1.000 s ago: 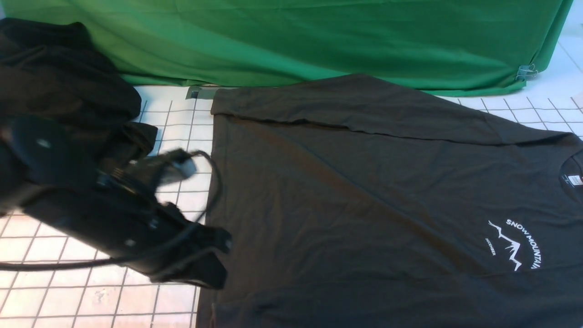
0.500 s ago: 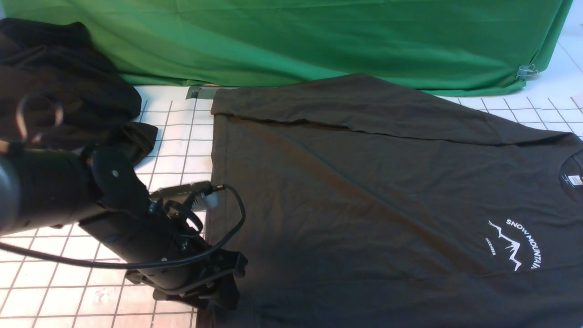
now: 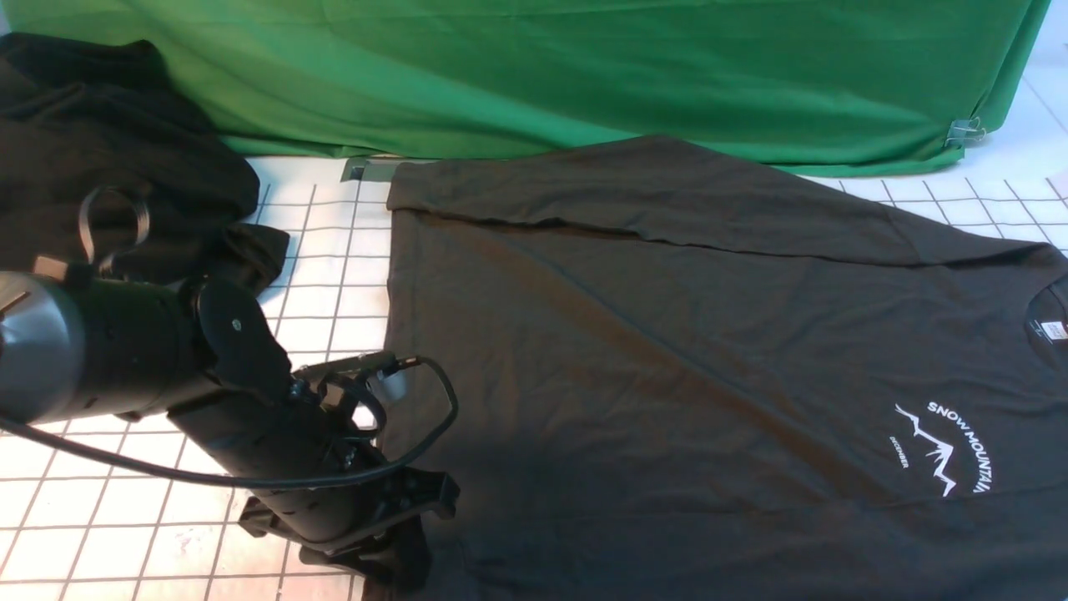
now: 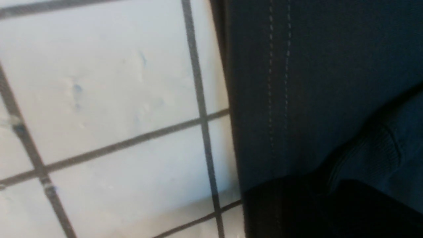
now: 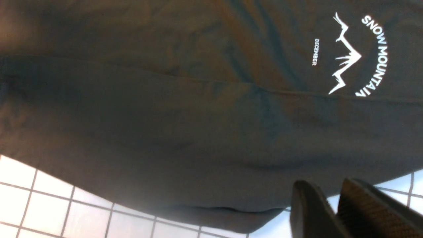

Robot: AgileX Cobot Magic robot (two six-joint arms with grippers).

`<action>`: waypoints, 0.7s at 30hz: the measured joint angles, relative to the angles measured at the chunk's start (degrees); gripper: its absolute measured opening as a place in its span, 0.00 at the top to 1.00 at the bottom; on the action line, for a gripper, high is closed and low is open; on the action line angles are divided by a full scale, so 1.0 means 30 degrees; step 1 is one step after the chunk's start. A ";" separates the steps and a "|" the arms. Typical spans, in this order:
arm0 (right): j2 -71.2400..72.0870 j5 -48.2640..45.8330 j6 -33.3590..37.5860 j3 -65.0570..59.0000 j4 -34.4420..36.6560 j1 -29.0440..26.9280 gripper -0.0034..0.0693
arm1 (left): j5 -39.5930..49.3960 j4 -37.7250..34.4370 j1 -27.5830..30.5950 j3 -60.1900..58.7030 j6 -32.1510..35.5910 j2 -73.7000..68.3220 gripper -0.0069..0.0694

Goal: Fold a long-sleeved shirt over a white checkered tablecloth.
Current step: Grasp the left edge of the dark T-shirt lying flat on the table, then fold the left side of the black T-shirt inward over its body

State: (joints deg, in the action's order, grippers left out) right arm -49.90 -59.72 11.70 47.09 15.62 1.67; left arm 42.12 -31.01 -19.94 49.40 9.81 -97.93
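Charcoal-black cotton, the long-sleeved shirt (image 3: pixel 667 334) lies flat and face up on the white checkered tablecloth (image 3: pixel 317 250) that covers the table. Its long axis runs across the robot's front, with the hem at the robot's left and the collar at its right. One sleeve is folded in along the far edge.

The left arm (image 3: pixel 125 359) reaches down to the near corner of the hem, and its jaws are on or right at the cloth there. Its wrist view shows the hem's double row of stitching (image 4: pixel 279 82), a ribbed cuff (image 4: pixel 373 155) and the tablecloth beside them, but not the left jaws, so I cannot tell whether they are spread or pinching.

The right jaws appear only in their own wrist view. They are parted a little and empty, and they hover over the shirt's near edge at the chest end, with the shirt lying away from them across the table. Each arm is therefore nearest its own end of that near edge, which would suit a lengthwise fold away from the robot.

The white chest print (image 5: pixel 357 54) reads "SNOW MOUNTAIN" arched over a mountain outline, with "DECEMBER" (image 5: pixel 316 52) beside it. The small neck label (image 3: pixel 1053 329) is too small to read.
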 joint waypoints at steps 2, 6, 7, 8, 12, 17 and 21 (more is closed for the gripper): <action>0.0000 0.0000 0.0000 0.0000 0.0000 0.0000 0.76 | 0.0148 0.0000 0.0000 0.0198 -0.0001 -0.0022 0.79; 0.0000 0.0000 0.0000 0.0000 0.0000 0.0000 0.75 | 0.0695 0.0017 0.0000 0.0833 -0.0001 0.0001 0.89; 0.0000 0.0000 0.0000 0.0000 0.0000 0.0000 0.74 | 0.0732 0.0017 0.0000 0.0872 -0.0001 -0.0004 0.89; 0.0000 0.0000 0.0000 0.0000 0.0000 0.0000 0.74 | 0.1019 0.0122 0.0000 0.1159 -0.0001 0.0110 0.89; 0.0000 0.0002 0.0000 0.0000 0.0000 0.0000 0.73 | 0.2121 0.0782 0.0000 0.2433 -0.0523 0.0852 0.89; 0.0000 0.0025 0.0000 0.0000 0.0000 0.0000 0.71 | 0.3010 0.2546 0.0000 0.5799 -0.1452 0.1537 0.89; 0.0000 0.0074 0.0000 0.0000 0.0000 0.0000 0.70 | 0.2936 0.3235 0.0330 0.9395 -0.1815 0.0897 0.89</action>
State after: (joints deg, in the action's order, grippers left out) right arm -49.90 -59.49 11.70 47.09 15.62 1.67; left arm 50.93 -21.30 -18.95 77.59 4.37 -95.23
